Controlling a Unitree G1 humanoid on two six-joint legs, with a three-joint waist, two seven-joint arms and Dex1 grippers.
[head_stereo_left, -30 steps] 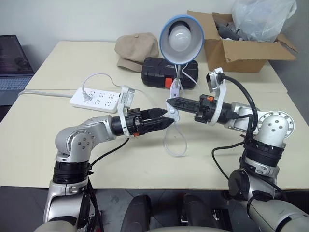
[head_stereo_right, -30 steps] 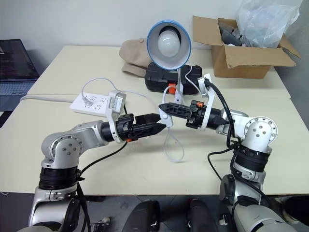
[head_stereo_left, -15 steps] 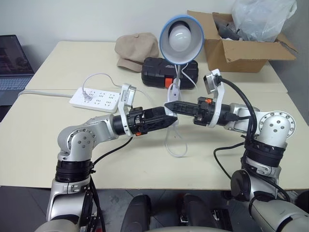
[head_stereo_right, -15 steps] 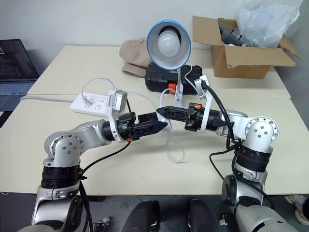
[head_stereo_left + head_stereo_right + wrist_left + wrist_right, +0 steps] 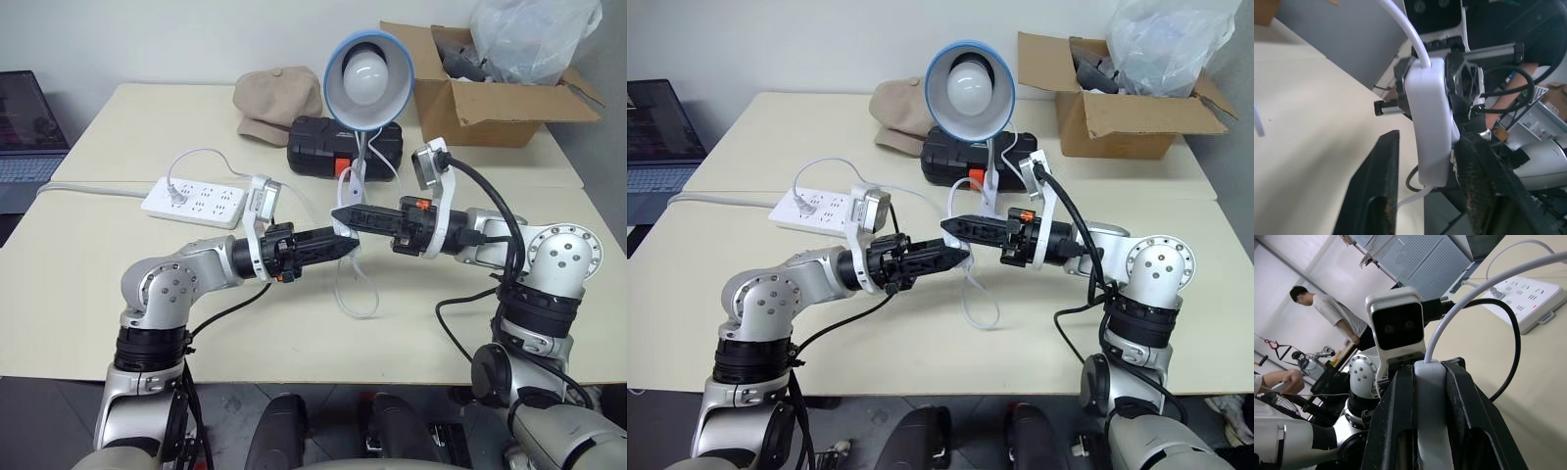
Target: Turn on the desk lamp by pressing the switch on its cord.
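The switch (image 5: 1431, 406) is being held above the middle of the table (image 5: 88, 284), clamped between the fingers of the right gripper (image 5: 338, 213), which is pointing left; the left gripper (image 5: 345, 246) is pointing right just below it, its fingers (image 5: 1376, 196) being brought in around the switch's end with one side appearing to touch; the cord (image 5: 358, 294) is hanging in a loop onto the table; the desk lamp (image 5: 366, 70) is standing unlit at the far side, beside a black case (image 5: 318, 145).

Even, bright indoor light, soft shadows on the table (image 5: 88, 294); wrist views blurred up close.
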